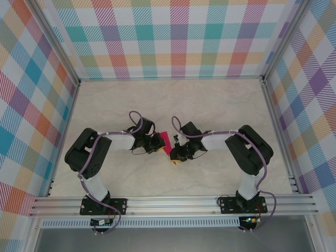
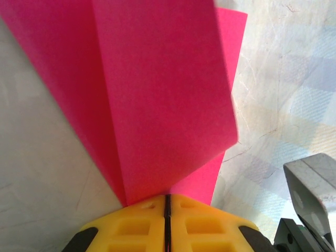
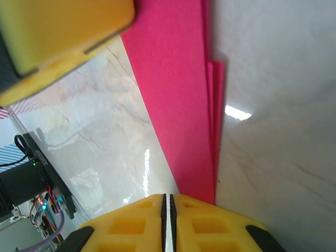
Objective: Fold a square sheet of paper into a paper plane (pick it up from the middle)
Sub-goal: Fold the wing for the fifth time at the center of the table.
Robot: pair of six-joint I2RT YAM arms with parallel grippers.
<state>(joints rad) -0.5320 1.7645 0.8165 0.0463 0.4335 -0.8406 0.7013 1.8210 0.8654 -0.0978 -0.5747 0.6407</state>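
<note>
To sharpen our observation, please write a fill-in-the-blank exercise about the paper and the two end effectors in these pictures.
The folded paper is ____ in colour. The left end effector grips the paper with jaws ____, not open. On the right end effector, the fingers are coloured ____.
Missing words: pink; shut; yellow.

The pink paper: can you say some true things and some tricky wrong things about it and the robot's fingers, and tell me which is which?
1. The paper is pink. True.
2. It lies flat in one layer. False: it is folded, with layers overlapping.
3. The left fingers stand wide open. False: they are shut on the paper.
4. The right fingers are shut. True.
5. The paper sits between the left and right fingers. True.
</note>
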